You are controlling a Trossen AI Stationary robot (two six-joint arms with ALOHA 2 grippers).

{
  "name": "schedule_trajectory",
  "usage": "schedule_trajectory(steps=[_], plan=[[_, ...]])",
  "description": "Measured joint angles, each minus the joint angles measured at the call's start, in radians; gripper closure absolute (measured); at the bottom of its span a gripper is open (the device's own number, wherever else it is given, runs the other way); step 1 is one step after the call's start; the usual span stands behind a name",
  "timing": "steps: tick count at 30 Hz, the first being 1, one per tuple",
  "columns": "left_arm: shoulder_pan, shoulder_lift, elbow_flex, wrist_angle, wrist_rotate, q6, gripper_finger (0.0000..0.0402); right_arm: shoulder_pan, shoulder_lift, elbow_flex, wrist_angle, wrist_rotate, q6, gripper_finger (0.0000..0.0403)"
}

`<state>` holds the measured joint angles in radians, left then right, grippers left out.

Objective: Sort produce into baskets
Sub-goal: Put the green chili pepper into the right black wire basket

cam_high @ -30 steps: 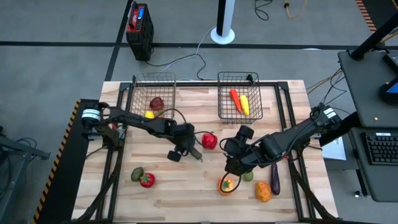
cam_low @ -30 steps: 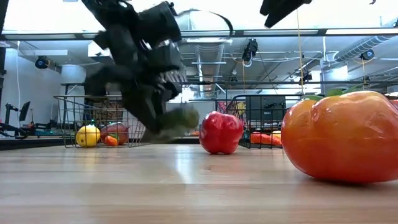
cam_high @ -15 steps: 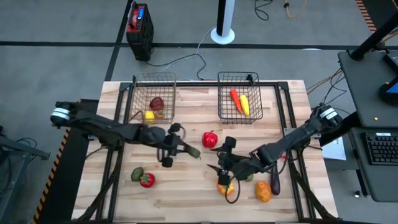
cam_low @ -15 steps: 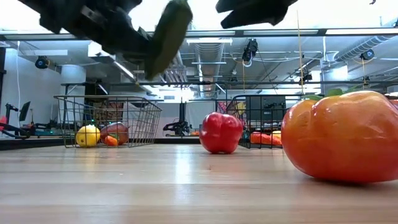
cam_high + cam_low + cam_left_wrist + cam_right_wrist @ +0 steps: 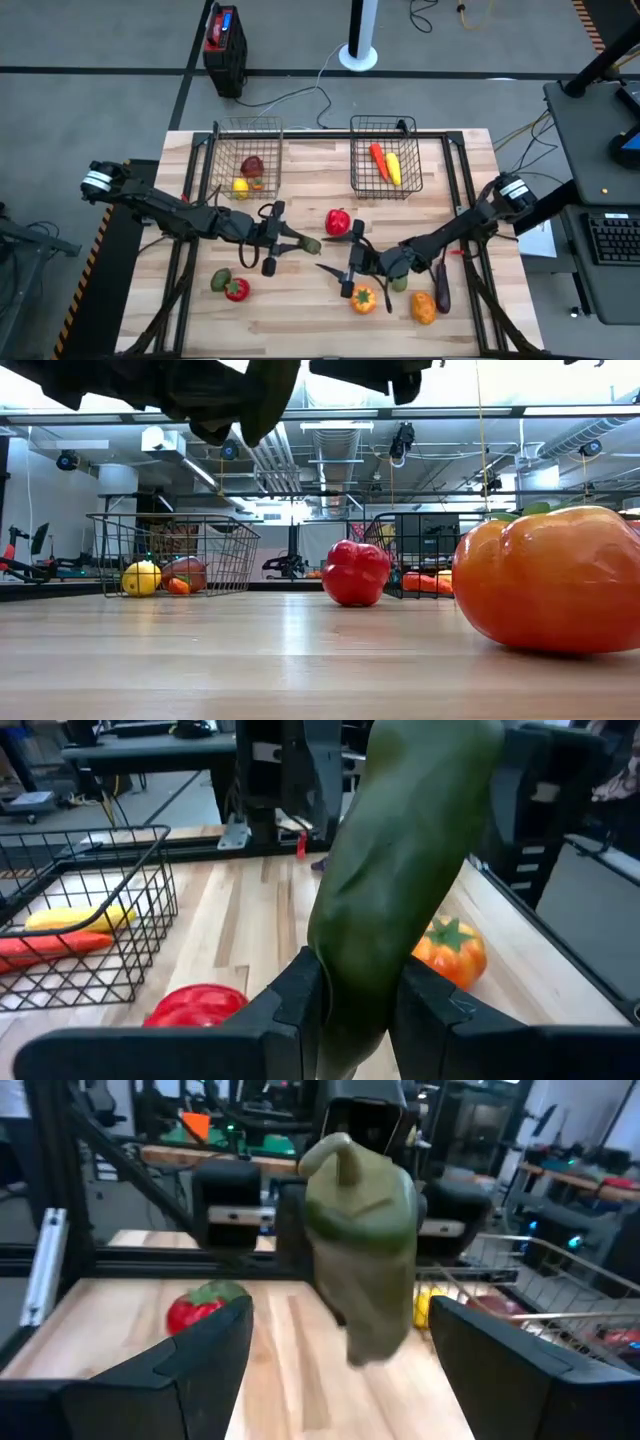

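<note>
Counting two baskets (image 5: pixel 246 153), thirteen produce (image 5: pixel 338 222).

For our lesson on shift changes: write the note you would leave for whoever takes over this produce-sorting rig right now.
Left gripper: jaws shut on a long green vegetable, lifted above mid-table.
Right gripper: jaws open, empty, facing the left gripper and that vegetable.
Done: left basket holds a dark red piece, a yellow piece and a small orange piece; right basket holds an orange piece and a yellow piece.
Left on the table: red pepper, orange pepper, purple eggplant, orange piece, green piece, and a green and a red piece near the left front.
Next, probably: bin the green vegetable.
</note>
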<state>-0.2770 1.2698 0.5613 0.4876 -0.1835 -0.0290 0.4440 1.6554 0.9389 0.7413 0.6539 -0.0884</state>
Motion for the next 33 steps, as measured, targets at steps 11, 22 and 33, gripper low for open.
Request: schedule_trajectory(steps=[11, 22, 33], plan=[[-0.018, 0.076, -0.001, 0.088, -0.001, -0.018, 0.0331, -0.014, 0.037, 0.069, -0.003, -0.034, -0.057, 0.0157], [-0.024, 0.081, -0.001, 0.098, -0.010, -0.033, 0.0296, -0.015, 0.034, 0.068, -0.007, -0.034, -0.055, 0.0282], [-0.028, 0.077, -0.001, 0.022, -0.019, -0.073, 0.0168, -0.016, -0.030, 0.068, -0.069, -0.025, 0.007, 0.0273]])
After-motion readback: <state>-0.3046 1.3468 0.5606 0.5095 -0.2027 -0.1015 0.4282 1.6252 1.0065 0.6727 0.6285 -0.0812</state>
